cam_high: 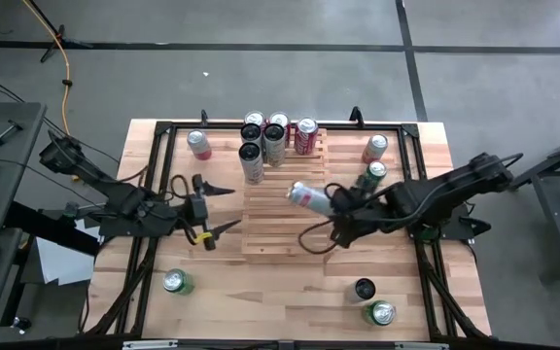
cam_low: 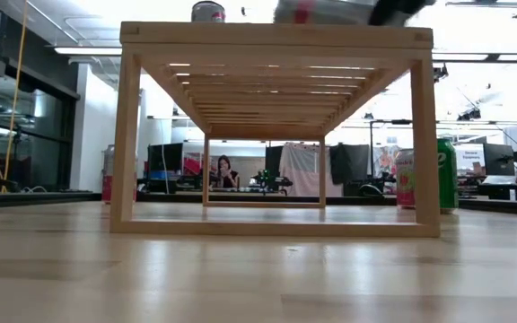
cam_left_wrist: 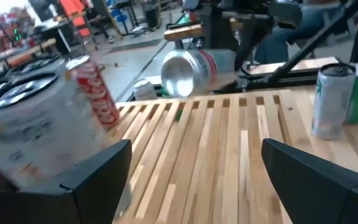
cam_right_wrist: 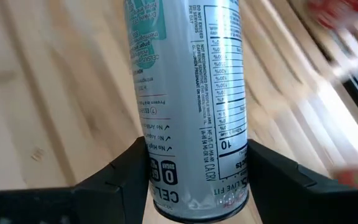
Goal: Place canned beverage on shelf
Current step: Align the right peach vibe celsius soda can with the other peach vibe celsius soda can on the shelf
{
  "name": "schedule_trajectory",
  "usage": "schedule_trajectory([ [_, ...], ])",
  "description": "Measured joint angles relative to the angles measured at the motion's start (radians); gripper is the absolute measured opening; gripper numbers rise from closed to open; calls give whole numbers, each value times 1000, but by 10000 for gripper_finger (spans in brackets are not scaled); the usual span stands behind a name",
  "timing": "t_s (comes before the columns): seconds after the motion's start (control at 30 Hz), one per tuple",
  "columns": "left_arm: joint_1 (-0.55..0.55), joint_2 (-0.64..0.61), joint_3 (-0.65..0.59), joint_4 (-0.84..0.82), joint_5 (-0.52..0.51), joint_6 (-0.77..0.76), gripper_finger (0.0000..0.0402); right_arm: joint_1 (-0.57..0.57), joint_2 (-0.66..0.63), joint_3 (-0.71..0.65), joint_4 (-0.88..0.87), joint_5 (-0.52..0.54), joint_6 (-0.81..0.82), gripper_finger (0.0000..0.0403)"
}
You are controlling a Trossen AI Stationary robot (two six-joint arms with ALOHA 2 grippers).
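Silver and lying on its side, the can [cam_high: 307, 197] hung over the slatted shelf [cam_high: 280, 228], clamped at one end in the right gripper [cam_high: 336, 201], whose arm reached in low from the bench's right. The left gripper [cam_high: 224, 208] was moving at the shelf's left edge, fingers spread wide.

A grey concrete floor [cam_high: 290, 58] with dark seams surrounds the table. An orange cable [cam_high: 64, 68] trails across it. Beyond, bright ceiling lights [cam_low: 106, 50], tall windows [cam_low: 25, 135], and desks with what look like monitors [cam_low: 173, 160]; a person [cam_low: 223, 172] sits there.
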Motion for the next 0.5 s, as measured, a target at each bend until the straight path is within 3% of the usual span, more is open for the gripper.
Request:
schedule_trajectory([
  [0.2,44,96,0,130,23,156,351,0,56,0,143,-6,-130,208],
  [0.5,115,206,-1,289,55,215,351,2,64,-1,294,-6,-225,208],
])
